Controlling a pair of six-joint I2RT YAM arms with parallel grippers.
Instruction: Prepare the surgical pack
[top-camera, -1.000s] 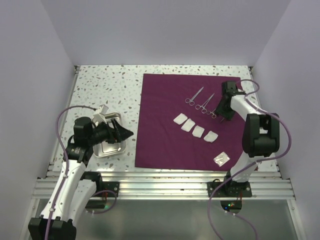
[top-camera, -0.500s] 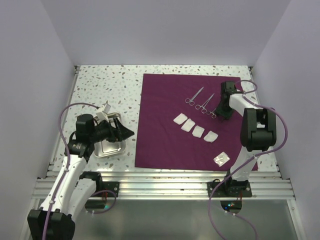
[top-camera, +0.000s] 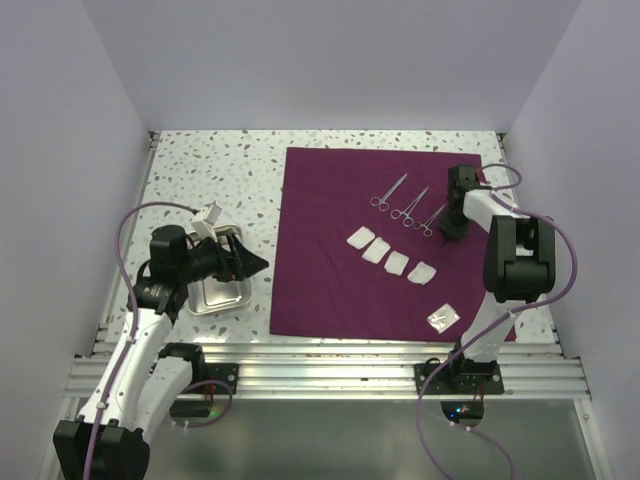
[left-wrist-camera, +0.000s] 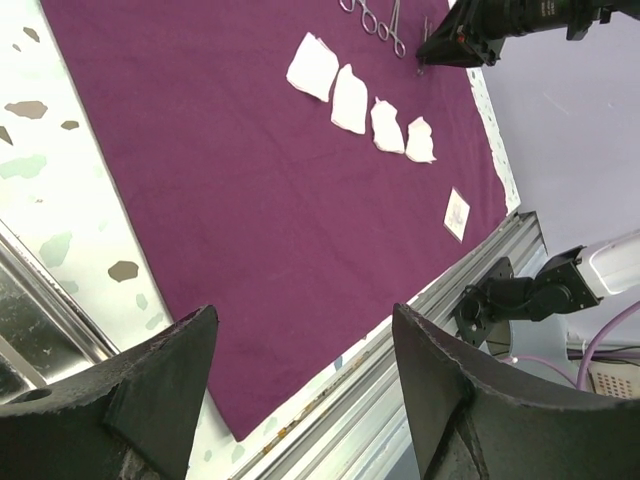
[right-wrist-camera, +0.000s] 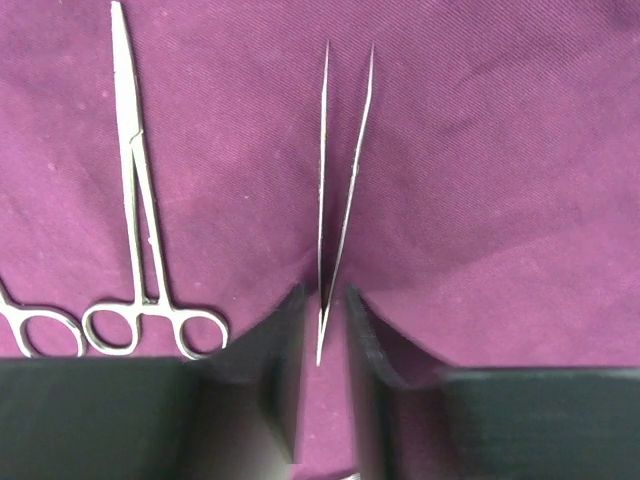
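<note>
Top external view: the surgical pack is unassembled. The maroon cloth (top-camera: 330, 280) lies flat and unfolded on the right half of the speckled bench (top-camera: 210, 170).

On the cloth, toward the far right:
- Three ring-handled forceps (top-camera: 390, 190) lie side by side at an angle.
- The tweezers (top-camera: 432, 218) lie just right of them.
- Four white gauze squares (top-camera: 378, 250) form a diagonal row nearer the middle. They sit close together, but I cannot tell whether they touch.
- A small clear packet (top-camera: 441, 318) lies near the near right corner of the cloth.

The small steel tray (top-camera: 205, 298) sits on the bare bench, left of the cloth and apart from it.

My left pincer (top-camera: 250, 265) hangs over the right edge of the tray and points toward the cloth. In the left wrist view its jaws stand wide apart with nothing between them. The near cloth edge and bench strip show through the gap.

My right pincer (top-camera: 447, 228) is down at the tweezers. In the right wrist view my fingers (right-wrist-camera: 270, 370) are set low over the cloth. They straddle the joined end of the tweezers (right-wrist-camera: 322, 170), whose two arms spread away from me. The jaws are drawn in to a narrow gap. A sliver of cloth shows on each side of the steel, so the pads are not clamped on it. One ring-handled forceps (right-wrist-camera: 137, 150) lies to the left, apart from my fingers.
</note>
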